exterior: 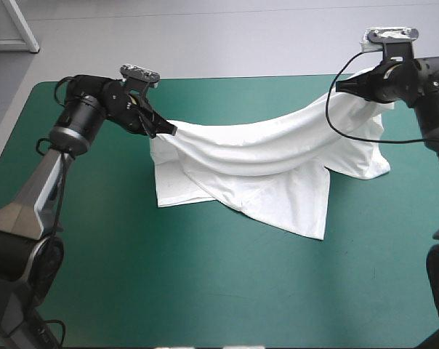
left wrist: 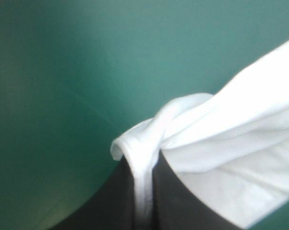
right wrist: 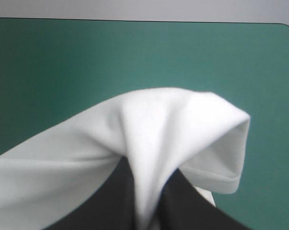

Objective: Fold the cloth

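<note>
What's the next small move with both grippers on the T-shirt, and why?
Probably lower both grippers toward the table and let go of the T-shirt. The left gripper and right gripper are each shut on a bunched edge of the T-shirt. The span between them sags in a curve, and its lower part lies creased on the teal-green table. That should lay the raised part down on the table.

Fills most of the high view as a table [exterior: 205, 291] under a teal-green cover, corners rounded; bears the lower part of the white T-shirt [exterior: 278, 196], lying in loose folds near the middle, toward the far edge.
</note>
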`<act>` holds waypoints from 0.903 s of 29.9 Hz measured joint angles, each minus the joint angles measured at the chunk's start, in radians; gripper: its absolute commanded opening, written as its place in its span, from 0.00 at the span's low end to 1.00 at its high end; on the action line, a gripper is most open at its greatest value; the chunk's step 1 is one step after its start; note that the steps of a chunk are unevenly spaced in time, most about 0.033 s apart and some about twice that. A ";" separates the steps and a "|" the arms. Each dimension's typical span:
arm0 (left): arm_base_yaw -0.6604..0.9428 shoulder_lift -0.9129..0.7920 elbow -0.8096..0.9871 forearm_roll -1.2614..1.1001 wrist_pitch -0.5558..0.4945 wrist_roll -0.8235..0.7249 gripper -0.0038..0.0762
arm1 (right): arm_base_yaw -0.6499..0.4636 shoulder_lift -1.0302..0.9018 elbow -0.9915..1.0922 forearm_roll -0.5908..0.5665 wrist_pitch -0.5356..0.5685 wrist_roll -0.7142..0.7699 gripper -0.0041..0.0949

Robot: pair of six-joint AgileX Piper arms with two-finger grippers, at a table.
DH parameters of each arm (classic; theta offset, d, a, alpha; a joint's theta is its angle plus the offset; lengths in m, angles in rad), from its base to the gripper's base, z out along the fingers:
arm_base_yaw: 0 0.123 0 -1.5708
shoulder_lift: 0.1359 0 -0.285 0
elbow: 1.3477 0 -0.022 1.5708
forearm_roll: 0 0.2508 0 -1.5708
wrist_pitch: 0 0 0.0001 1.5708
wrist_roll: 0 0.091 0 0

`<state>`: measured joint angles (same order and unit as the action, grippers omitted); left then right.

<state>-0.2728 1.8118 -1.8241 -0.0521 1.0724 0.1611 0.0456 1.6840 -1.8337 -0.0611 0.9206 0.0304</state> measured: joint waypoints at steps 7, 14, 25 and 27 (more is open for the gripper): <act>0.005 0.172 -0.001 0.000 -0.301 -0.021 0.11 | 0.000 0.208 0.004 -0.092 -0.169 -0.002 0.05; 0.005 0.266 -0.002 0.001 -0.459 -0.056 0.79 | 0.000 0.311 0.004 -0.094 -0.251 0.036 0.81; 0.021 0.255 -0.225 0.008 -0.114 -0.070 0.75 | -0.021 0.231 -0.076 -0.102 0.046 0.079 0.84; 0.022 0.246 -0.268 0.007 0.013 -0.070 0.71 | -0.021 0.192 -0.077 -0.094 0.133 0.080 0.77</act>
<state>-0.2508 2.0578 -2.0923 -0.0447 1.0855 0.0906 0.0242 1.8756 -1.9105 -0.1546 1.0533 0.1104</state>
